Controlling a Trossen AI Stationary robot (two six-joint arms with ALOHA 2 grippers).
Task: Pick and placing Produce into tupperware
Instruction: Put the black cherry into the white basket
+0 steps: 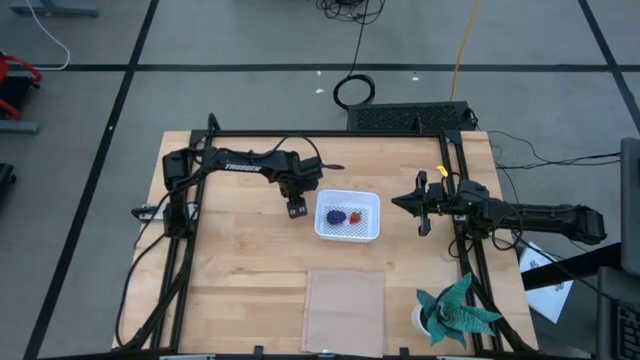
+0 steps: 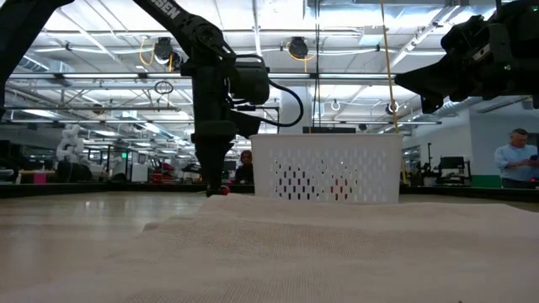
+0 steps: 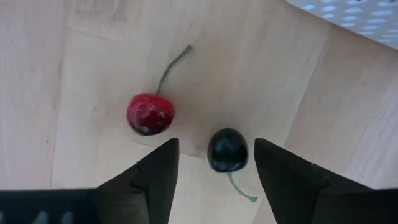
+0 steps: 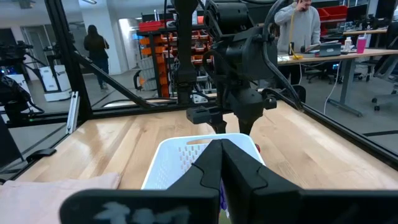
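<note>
Bare wood [image 3: 93, 56] around dark cherry [image 3: 227, 150]

The white tupperware [image 1: 348, 216] sits upright mid-worktop [image 1: 240, 260], its mesh bottom holding a purple-blue lumpy bunch [image 1: 336, 216] and a red strawberry-like piece [image 1: 353, 216] side by side. Just outside its wall, on bare wood, lie my two stemmed cherries: a glossy red one [image 3: 150, 113] and a dark one [image 3: 227, 149], close but apart.
</note>
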